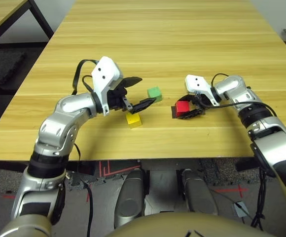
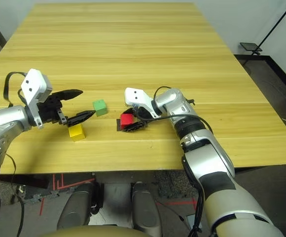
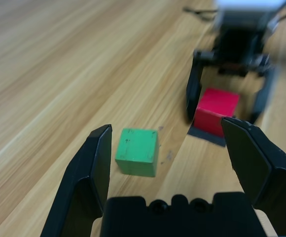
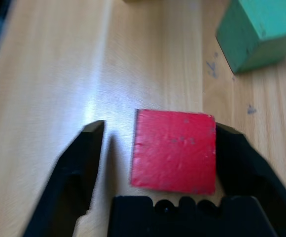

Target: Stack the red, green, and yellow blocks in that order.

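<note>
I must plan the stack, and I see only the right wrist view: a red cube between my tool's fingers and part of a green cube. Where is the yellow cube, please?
Observer: The small matte yellow cube lies on the pale wooden table, on the robot's left of the small matte red cube and nearer to the robot than the small matte green cube.
Operator: What does the left tool do?
Observer: The left tool is open, holds nothing and points toward the green cube.
Operator: Is something under the red cube?
Observer: Yes, it sits on a flat black square patch, whose edge shows beside the cube.
</note>
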Action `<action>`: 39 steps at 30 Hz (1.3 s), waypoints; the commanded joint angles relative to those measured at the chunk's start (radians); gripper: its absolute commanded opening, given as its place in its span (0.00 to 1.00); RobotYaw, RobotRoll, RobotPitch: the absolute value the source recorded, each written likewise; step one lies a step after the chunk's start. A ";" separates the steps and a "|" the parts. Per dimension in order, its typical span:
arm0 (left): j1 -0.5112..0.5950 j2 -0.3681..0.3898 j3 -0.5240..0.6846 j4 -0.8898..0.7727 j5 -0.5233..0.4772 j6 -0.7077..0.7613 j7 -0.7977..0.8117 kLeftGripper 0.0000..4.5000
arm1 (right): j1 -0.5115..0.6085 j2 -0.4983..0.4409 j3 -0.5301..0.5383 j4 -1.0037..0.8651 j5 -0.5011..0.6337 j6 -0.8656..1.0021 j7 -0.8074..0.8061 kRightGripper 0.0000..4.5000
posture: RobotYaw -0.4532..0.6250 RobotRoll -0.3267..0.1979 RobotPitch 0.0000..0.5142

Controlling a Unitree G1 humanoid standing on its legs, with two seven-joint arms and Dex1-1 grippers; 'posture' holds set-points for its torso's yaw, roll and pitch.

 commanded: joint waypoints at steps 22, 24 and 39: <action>-0.336 -0.133 -0.234 0.656 0.300 -0.200 -0.232 1.00 | 0.356 -0.497 -0.311 -0.803 0.395 0.523 -0.099 1.00 | 0.43 0.46 0.15; -0.344 -0.147 -0.228 0.690 0.312 -0.218 -0.228 1.00 | 0.371 -0.499 -0.326 -0.836 0.407 0.547 -0.118 1.00 | 0.42 0.46 0.15; -0.385 -0.231 -0.193 0.820 0.346 -0.265 -0.211 0.80 | 0.422 -0.501 -0.352 -0.901 0.435 0.595 -0.170 1.00 | 0.42 0.48 0.15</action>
